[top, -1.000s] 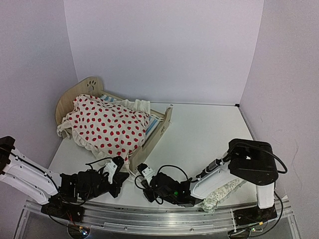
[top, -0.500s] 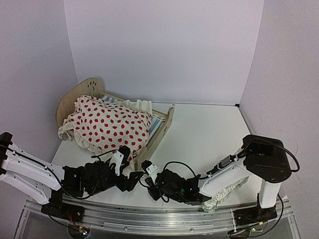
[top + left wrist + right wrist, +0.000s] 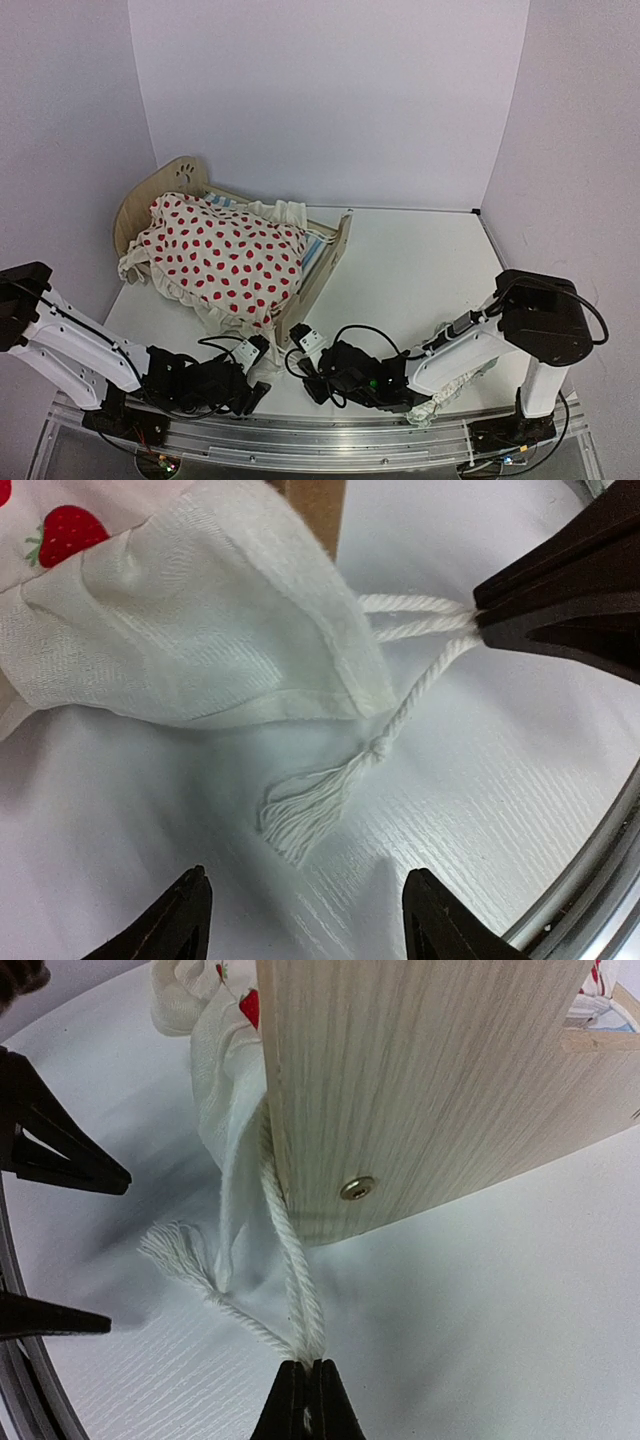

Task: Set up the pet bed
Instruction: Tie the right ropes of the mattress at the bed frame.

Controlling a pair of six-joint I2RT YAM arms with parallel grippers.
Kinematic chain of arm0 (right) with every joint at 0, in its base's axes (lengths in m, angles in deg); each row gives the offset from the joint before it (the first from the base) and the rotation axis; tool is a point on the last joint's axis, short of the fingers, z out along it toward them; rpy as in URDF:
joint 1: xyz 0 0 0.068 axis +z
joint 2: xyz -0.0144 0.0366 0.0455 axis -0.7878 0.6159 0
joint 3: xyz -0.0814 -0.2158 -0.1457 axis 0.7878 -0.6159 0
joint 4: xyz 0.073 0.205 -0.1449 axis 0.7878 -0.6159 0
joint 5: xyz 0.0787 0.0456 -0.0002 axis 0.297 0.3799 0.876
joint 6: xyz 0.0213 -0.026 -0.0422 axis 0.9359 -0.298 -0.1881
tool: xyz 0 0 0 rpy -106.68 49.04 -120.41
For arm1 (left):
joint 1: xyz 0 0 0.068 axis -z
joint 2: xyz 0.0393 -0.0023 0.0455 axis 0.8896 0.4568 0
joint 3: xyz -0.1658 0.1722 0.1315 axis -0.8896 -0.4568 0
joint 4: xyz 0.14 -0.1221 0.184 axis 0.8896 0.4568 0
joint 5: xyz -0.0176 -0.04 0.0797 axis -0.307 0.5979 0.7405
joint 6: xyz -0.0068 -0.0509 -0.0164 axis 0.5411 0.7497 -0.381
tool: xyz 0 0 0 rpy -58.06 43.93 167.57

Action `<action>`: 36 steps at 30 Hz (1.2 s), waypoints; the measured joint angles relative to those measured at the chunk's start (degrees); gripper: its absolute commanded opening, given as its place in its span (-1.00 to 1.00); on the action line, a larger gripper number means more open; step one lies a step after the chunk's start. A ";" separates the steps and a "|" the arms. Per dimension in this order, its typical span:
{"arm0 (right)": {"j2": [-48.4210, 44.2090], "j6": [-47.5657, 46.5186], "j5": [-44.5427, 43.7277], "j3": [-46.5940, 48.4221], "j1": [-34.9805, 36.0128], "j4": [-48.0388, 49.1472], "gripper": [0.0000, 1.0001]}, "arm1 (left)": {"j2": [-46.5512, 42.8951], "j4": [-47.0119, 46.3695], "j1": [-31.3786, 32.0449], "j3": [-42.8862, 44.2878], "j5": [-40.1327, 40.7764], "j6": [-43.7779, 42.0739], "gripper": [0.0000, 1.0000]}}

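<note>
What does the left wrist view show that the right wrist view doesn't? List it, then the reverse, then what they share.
Only the left wrist: a clear strawberry print on the cushion frill, which spreads wide across the view. Only the right wrist: the broad wooden face of the pet bed footboard with its metal screw. Both: the white cord and its tassel, the shut right gripper pinching that cord, and the open left gripper.

No readable text, label or number; only a paw-print cutout (image 3: pixel 186 172) in the headboard of the pet bed (image 3: pixel 322 262).
</note>
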 measured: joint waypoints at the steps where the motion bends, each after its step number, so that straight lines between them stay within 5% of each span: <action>1: -0.45 0.00 -0.13 -0.36 0.00 -0.04 -1.00 | 0.43 0.85 -0.15 0.18 0.48 0.69 0.27; 7: -2.70 0.02 -0.91 -2.78 0.00 -0.40 -1.00 | 0.72 1.27 -1.87 0.86 0.91 2.93 0.05; 14: -3.96 0.14 -1.10 -4.67 0.00 -0.57 -1.00 | 2.51 -1.62 -2.54 1.71 -1.78 -0.12 0.11; 19: -4.03 0.23 -1.11 -4.78 0.00 -0.65 -1.00 | 8.08 -3.94 -3.49 4.37 -4.75 -2.73 -0.02; 23: -4.63 0.32 -1.12 -5.48 0.00 -0.60 -1.00 | 11.37 -4.87 -5.00 6.30 -5.43 -3.92 -0.20; 29: -5.50 1.08 -1.14 -6.75 0.00 -0.73 -1.00 | 14.83 -8.32 -6.95 8.25 -5.57 -5.98 -0.94; 36: -5.57 1.59 -1.14 -7.42 0.00 -0.98 -1.00 | 16.48 -11.63 -7.64 9.17 -7.81 -7.99 -1.00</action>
